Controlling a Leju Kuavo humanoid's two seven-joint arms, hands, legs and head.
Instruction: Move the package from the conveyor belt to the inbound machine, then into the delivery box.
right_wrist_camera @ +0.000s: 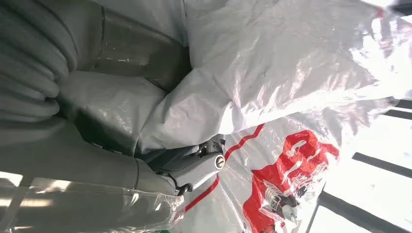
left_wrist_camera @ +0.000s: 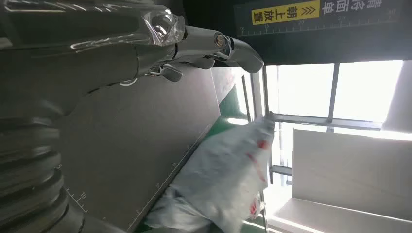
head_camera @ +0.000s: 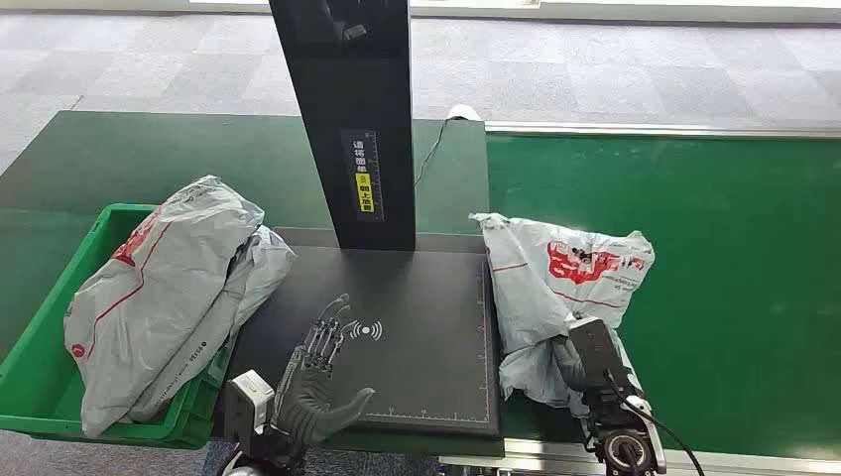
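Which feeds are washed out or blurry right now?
Head view: evenly lit and sharp. Left wrist view: windows blown out white, package soft and blurred, left hand glinting. Right wrist view: glare on the package's wrinkled plastic, upper corner overexposed, right hand gripping it in shadow.

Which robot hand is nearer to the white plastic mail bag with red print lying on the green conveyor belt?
Right. The right robot hand grips the white plastic mail bag at its near end; the left robot hand is held apart above the black scanner plate.
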